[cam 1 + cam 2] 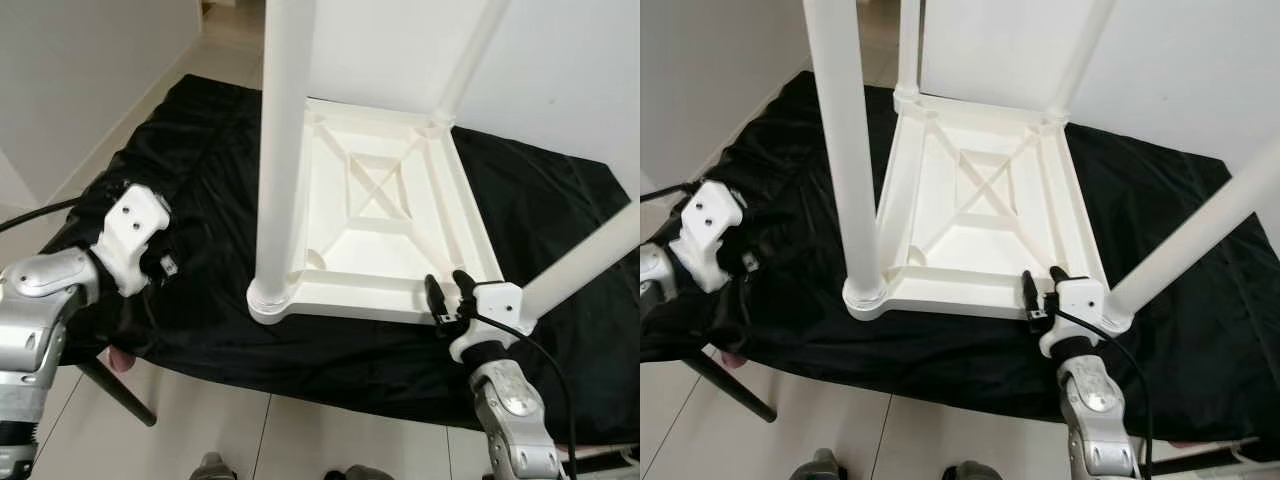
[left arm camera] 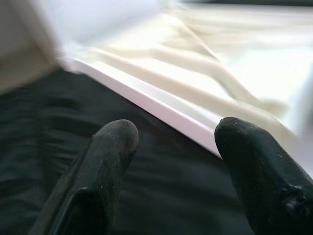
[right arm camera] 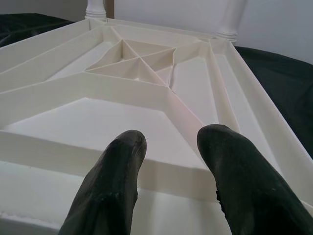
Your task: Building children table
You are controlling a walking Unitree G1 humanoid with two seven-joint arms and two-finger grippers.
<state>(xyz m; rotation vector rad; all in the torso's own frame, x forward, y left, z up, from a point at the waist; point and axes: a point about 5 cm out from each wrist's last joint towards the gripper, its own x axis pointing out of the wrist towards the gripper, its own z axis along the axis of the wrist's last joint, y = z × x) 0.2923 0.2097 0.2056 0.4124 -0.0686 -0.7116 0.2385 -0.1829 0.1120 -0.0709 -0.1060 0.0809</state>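
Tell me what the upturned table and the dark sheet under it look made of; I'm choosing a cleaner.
The table looks like moulded plastic, cream with a smooth satin finish: thin ribs cross its underside. The sheet looks like thin black fabric or film, creased and faintly glossy; which, I cannot tell.

2 head views from above, 2 wrist views close in.

The 2 eye views look forward and down from the robot's head onto the upturned white table (image 1: 380,210) lying on a black cloth (image 1: 190,190); both share the table's ribbed underside, its legs and the cloth. The left wrist view looks low along its fingers (image 2: 105,161) across the cloth at the table's edge, blurred. The right wrist view looks very near along its fingers (image 3: 122,171) over the near rim toward the 2 far legs.
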